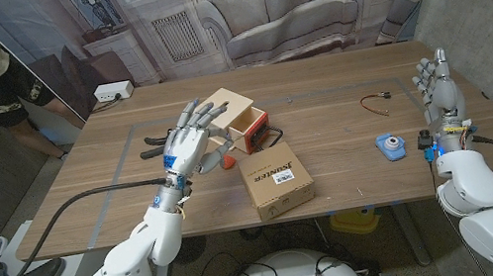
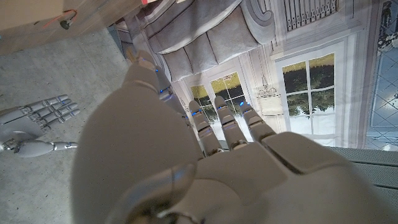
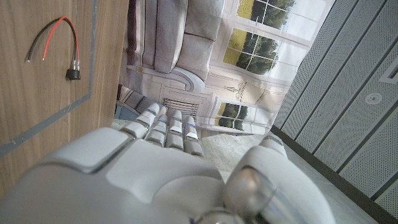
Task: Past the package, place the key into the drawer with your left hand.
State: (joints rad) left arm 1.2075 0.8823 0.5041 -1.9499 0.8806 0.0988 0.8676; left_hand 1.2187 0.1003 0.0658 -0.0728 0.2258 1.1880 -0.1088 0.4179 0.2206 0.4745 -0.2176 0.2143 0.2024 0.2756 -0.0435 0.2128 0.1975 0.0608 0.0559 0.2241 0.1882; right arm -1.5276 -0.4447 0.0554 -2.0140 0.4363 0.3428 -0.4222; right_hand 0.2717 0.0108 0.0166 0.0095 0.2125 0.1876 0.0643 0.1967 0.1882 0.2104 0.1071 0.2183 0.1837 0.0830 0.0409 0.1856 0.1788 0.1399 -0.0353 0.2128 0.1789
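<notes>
The left hand [image 1: 189, 142] hovers beside the wooden drawer [image 1: 241, 119], fingers spread, holding nothing I can see. I cannot make out the key. The package [image 1: 277, 179] sits nearer than the drawer. The right hand [image 1: 438, 86] waits, fingers loosely apart.

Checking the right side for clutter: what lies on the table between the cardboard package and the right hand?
In the head view, a small blue round object lies between the package and the right hand.
</notes>
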